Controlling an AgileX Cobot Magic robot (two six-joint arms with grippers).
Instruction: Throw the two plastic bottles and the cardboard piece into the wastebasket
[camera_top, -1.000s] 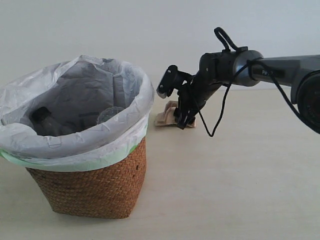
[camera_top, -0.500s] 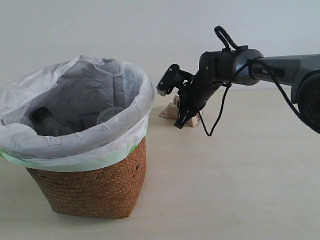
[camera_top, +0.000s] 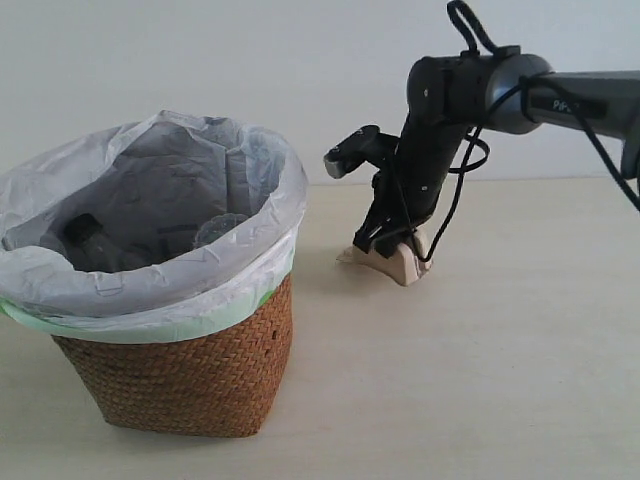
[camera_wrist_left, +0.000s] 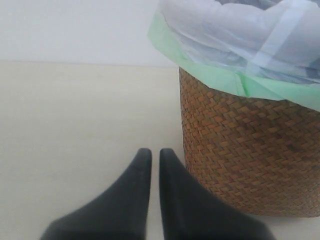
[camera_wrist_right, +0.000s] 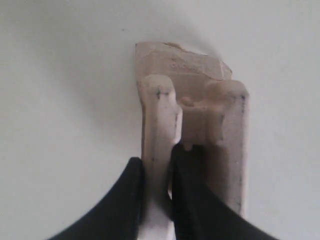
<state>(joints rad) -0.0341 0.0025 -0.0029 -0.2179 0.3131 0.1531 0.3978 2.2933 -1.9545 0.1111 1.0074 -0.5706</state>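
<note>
Right of centre in the exterior view, the right gripper (camera_top: 383, 243) pinches one ridge of the cardboard (camera_top: 398, 264). It is a pale tan, blocky moulded piece with a notch, tilted low and apart from the basket (camera_top: 190, 370) at lower left. The left gripper (camera_wrist_left: 155, 156) has its fingers almost touching and holds nothing.

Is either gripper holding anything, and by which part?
The right gripper pinches the cardboard piece by one raised ridge; the left gripper holds nothing.

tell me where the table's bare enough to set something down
Widest bare table lies right of the wastebasket, in front of the cardboard piece. Crowded: the strip between those two, where the right gripper clamps the piece.
</note>
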